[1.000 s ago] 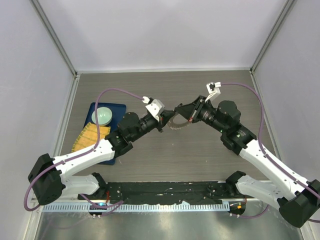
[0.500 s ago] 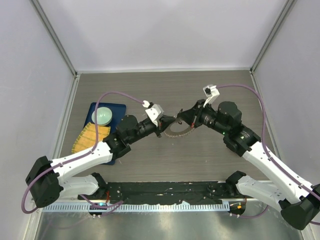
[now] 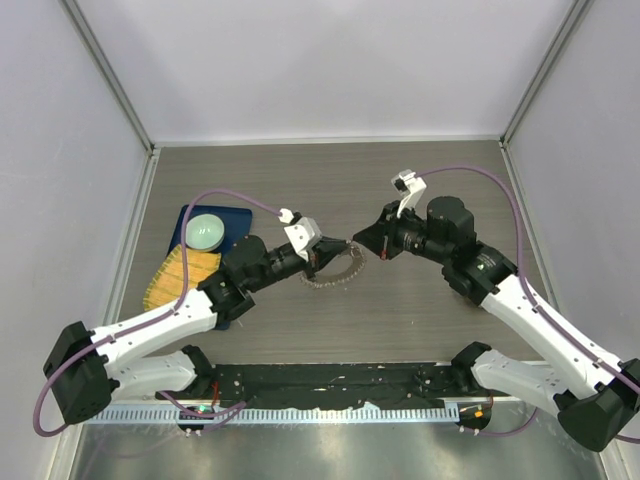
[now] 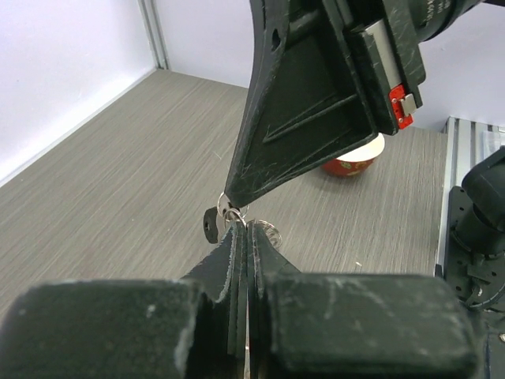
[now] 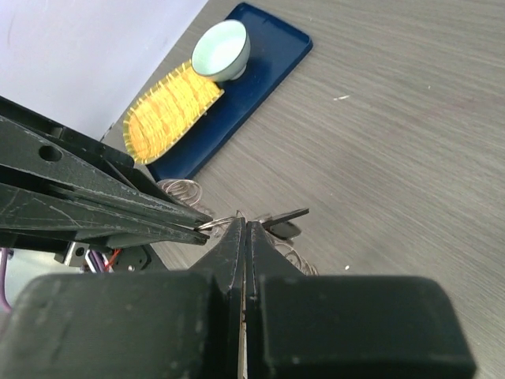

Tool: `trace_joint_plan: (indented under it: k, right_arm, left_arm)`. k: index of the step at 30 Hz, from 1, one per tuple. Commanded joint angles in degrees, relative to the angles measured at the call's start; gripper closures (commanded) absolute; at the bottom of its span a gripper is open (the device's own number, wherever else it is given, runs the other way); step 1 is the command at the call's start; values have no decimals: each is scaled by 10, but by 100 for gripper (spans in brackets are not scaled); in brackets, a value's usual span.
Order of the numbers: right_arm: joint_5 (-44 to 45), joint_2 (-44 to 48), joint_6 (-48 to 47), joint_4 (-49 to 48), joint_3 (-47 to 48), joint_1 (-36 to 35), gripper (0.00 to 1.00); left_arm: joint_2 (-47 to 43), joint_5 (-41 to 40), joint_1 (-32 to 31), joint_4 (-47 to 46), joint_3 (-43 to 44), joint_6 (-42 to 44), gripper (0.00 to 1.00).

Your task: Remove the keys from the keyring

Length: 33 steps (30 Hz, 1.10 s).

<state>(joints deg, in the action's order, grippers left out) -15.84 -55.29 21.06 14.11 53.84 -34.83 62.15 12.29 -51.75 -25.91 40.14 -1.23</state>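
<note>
The ring (image 3: 322, 284) is seen near the middle of the surface (image 3: 420, 320), between the two arms. It is shown as a grey-brown circle with a dense toothed fringe, which appears in the right wrist view as thin coiled turns. It does not rest on the surface. Its thin wire is pinched where the two tools meet tip to tip. The left tool (image 4: 241, 234) is pressed together on this wire, and the right tool (image 5: 245, 227) is clamped on it likewise. A key (image 4: 210, 225), tiny and black-headed, is seen just beside the tips. A blue tray (image 5: 264, 59), a pale dish (image 5: 222, 49) and a yellow mat (image 5: 170, 110) are set together at the left.
</note>
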Motion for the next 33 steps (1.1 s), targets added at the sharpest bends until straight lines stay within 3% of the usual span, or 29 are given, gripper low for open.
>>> trace_joint_plan:
  k: [1, 11, 21, 33]
  right_arm:
    - [-40, -17, -25, 23, 26, 0, 99]
    - [-60, -15, -33, 25, 32, 0, 99]
    - [-103, -21, 16, -50, 0, 0, 99]
    - [-84, 11, 18, -48, 8, -1, 99]
  left_arm:
    - [-25, 32, 0, -73, 1, 10, 100]
    - [-15, 50, 0, -77, 0, 10, 100]
    - [-23, 62, 0, -82, -11, 32, 100]
    - [-47, -13, 0, -47, -32, 37, 100]
